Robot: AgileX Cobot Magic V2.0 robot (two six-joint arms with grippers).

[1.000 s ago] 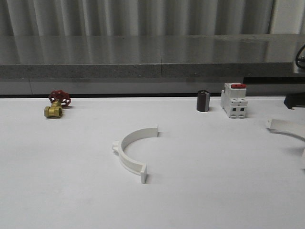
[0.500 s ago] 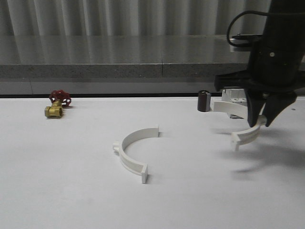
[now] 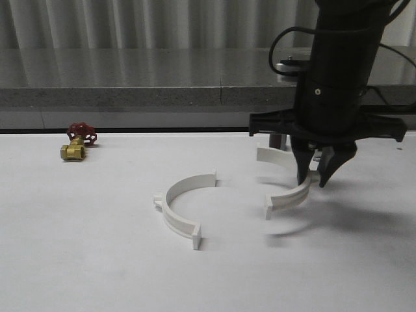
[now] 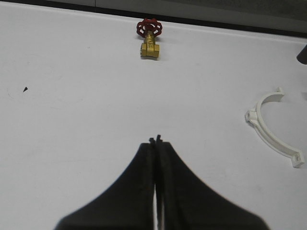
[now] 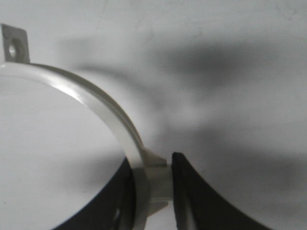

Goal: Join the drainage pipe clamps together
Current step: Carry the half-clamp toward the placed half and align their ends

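One white half-ring drainage pipe clamp [image 3: 177, 207] lies on the white table, its open side facing right; the left wrist view has it off to the side [image 4: 271, 130]. The other clamp half [image 3: 286, 196] hangs just above the table to its right, open side facing left, a gap apart. My right gripper [image 3: 312, 177] is shut on the band's side tab, seen close in the right wrist view [image 5: 154, 191], with the band [image 5: 98, 104] arching away to a holed end flange [image 5: 14, 44]. My left gripper [image 4: 155, 140] is shut and holds nothing, over bare table.
A brass valve with a red handwheel [image 3: 78, 143] sits at the back left, also in the left wrist view [image 4: 149, 40]. A dark cylinder [image 3: 278, 142] stands partly behind the right arm. A grey ledge [image 3: 162, 88] runs along the table's back edge.
The right arm has come in from the right edge and moved left with the clamp half, which now hangs much nearer the half on the table. That half has not moved.
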